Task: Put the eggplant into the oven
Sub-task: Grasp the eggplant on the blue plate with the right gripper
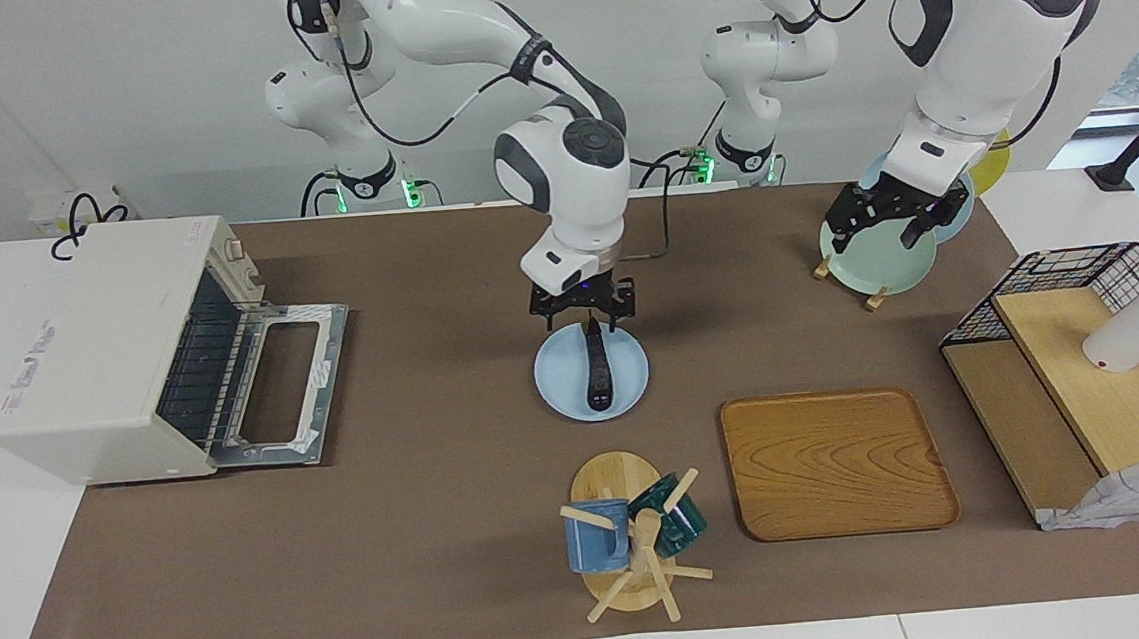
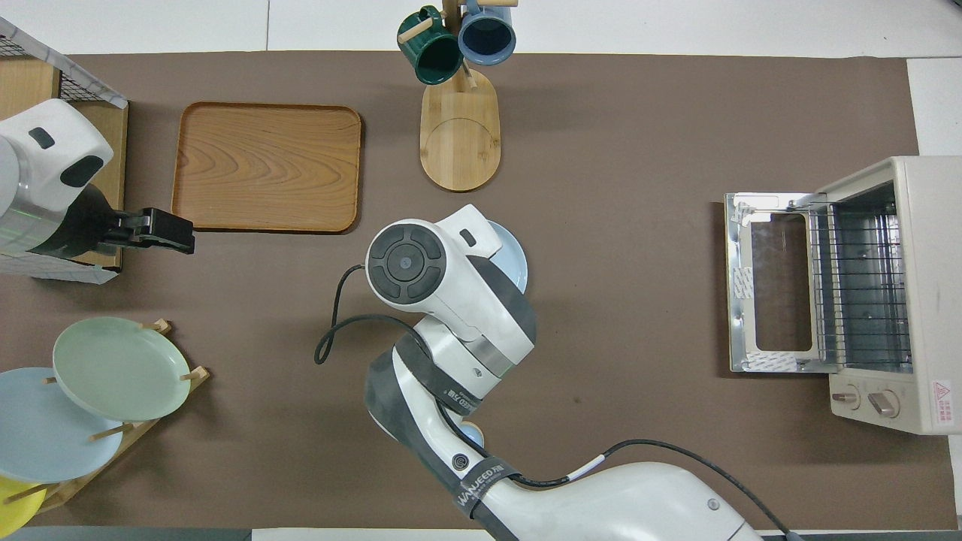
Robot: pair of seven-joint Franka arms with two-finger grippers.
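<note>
The dark purple eggplant lies lengthwise on a light blue plate mid-table. My right gripper hangs open just over the eggplant's stem end, one finger on each side of it; I cannot tell whether it touches. In the overhead view the right arm hides the eggplant, and only the plate's edge shows. The off-white oven stands at the right arm's end of the table with its door folded down and its rack bare. My left gripper waits open high between the shelf and the plate rack.
A wooden tray and a mug tree with a blue and a green mug lie farther from the robots than the plate. A plate rack and a wire-and-wood shelf stand at the left arm's end.
</note>
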